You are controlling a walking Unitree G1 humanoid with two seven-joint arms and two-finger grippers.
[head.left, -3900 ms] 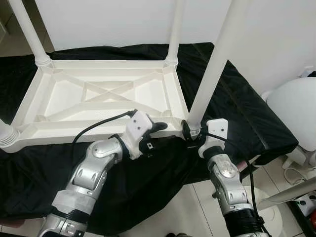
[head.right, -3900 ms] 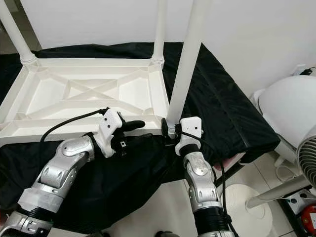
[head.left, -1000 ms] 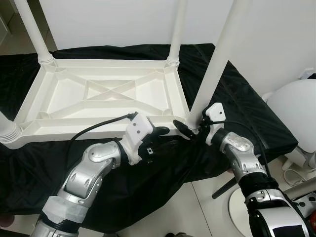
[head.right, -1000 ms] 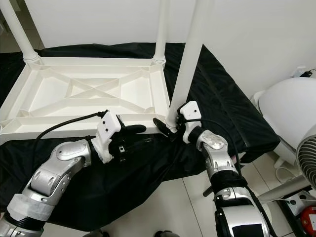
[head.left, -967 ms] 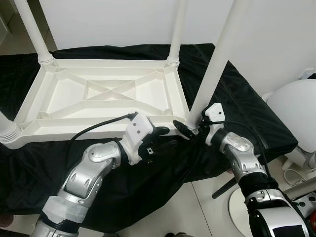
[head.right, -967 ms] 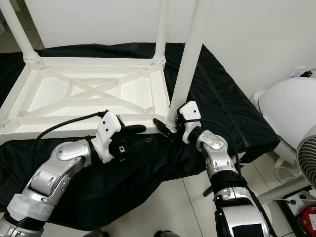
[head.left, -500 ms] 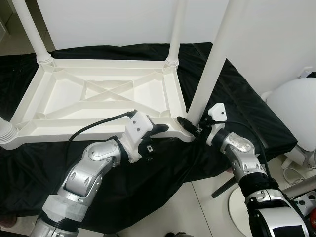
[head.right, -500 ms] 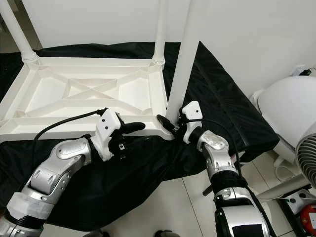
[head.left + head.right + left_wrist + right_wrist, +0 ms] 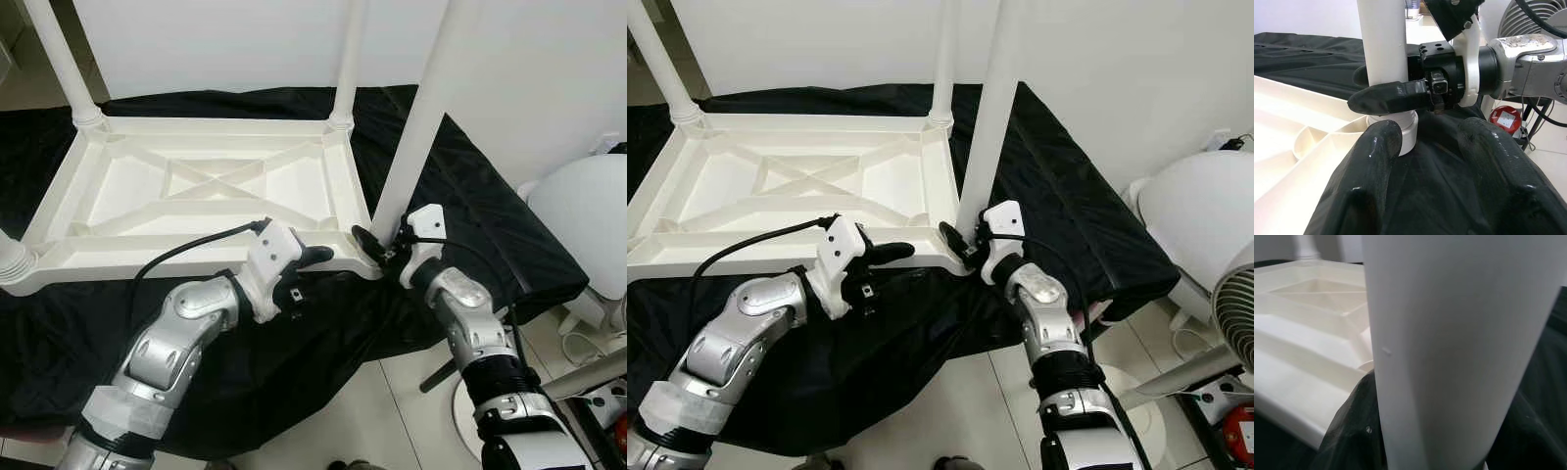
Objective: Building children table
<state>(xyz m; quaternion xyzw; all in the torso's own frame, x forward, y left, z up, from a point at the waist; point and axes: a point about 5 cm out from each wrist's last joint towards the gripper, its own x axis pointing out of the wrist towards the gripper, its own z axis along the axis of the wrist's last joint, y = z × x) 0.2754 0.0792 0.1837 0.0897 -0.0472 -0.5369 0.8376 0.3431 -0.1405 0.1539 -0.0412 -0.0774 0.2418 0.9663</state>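
A white plastic table (image 9: 147, 262) lies upside down on a black cloth (image 9: 460, 206), with legs standing up at its corners. My right gripper (image 9: 378, 249) is shut around the base of the near-right leg (image 9: 419, 117), one finger on each side where the leg meets its socket. In the left wrist view that leg (image 9: 1382, 44) has the right gripper's black fingers (image 9: 1393, 94) across it. My left gripper (image 9: 310, 266) is open just left of that corner, by the table's front rim, with only cloth between its fingers (image 9: 1371, 186). The leg (image 9: 1449, 357) also shows very close in the right wrist view.
The cloth covers a low platform that ends just before me, with tiled floor (image 9: 392, 411) below. A white fan (image 9: 588, 225) stands at the right with its base and cables on the floor. A white wall (image 9: 216, 44) rises behind the table.
My right gripper has stayed on the leg's base while its wrist turned and its forearm swung in from the right. The leg stands a little more upright. The left gripper has hardly moved.
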